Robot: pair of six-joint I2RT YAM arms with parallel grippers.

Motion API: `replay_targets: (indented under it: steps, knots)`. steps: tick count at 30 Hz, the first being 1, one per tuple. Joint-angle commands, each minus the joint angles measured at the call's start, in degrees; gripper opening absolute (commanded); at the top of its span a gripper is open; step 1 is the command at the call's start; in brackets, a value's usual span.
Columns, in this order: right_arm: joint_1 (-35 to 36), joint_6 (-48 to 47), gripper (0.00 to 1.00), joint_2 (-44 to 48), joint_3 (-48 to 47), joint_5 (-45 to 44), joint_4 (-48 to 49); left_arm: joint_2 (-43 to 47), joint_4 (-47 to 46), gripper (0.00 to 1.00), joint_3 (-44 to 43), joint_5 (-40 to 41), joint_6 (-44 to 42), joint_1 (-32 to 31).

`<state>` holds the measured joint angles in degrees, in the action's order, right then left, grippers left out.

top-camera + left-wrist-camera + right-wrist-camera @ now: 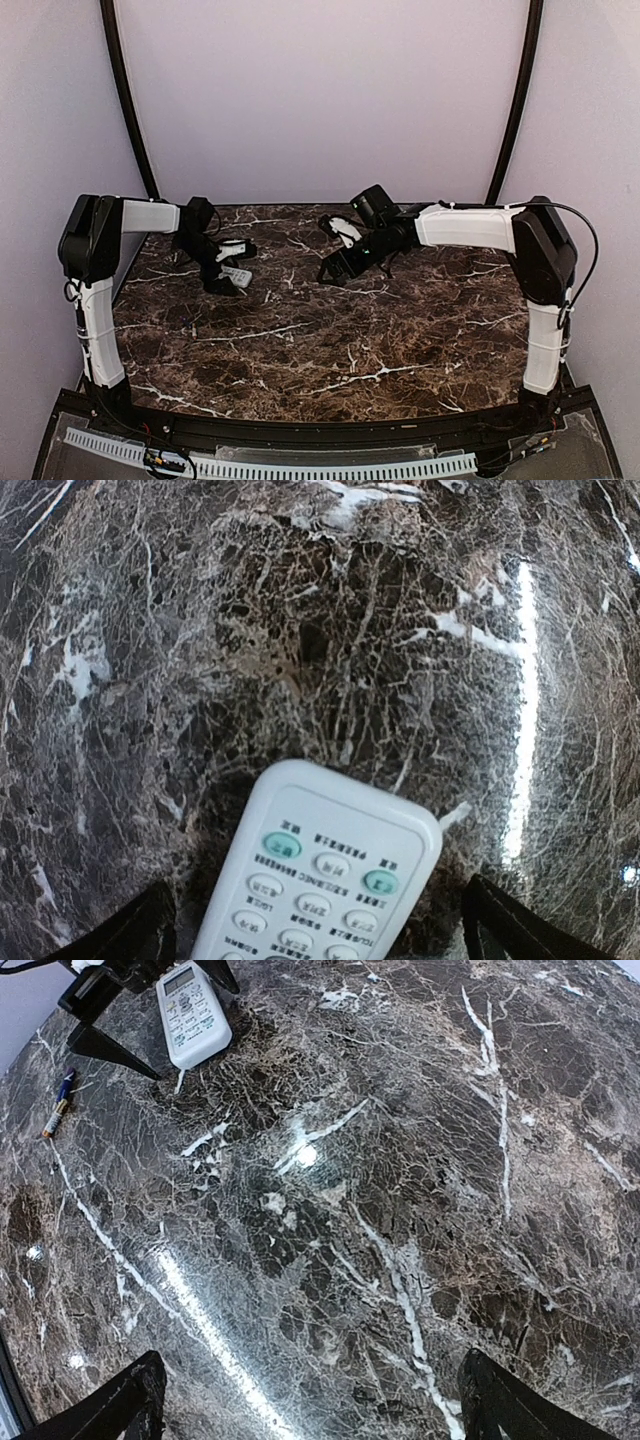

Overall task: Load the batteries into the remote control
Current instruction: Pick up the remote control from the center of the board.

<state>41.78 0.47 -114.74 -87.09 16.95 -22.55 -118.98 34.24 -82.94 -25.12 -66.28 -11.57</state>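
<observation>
The white remote control (320,880) lies button side up on the marble, between the fingers of my left gripper (320,942), which is open and stands a little off each of its sides. The back compartment is hidden. The remote also shows in the top view (237,272) and in the right wrist view (192,1012). A slim battery (56,1106), orange with a blue end, lies loose on the marble near the remote; I cannot tell if it is one battery or two end to end. My right gripper (310,1410) is open and empty above bare marble.
The brown marble table (330,340) has its back edge just behind both grippers. In the top view my left gripper (222,275) is at the back left and my right gripper (335,268) at the back centre.
</observation>
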Motion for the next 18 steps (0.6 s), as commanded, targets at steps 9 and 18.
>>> replay_targets:
  steps: [9,18]
  knots:
    - [0.05,-0.69,0.99,1.99,-0.18,1.13,-0.64,1.19,-3.02,0.91,2.54,5.16,-0.73,-0.73]
    - [0.01,-0.47,0.99,5.35,1.51,-1.26,-1.39,2.35,-3.32,0.57,4.17,4.97,-0.34,-0.73]
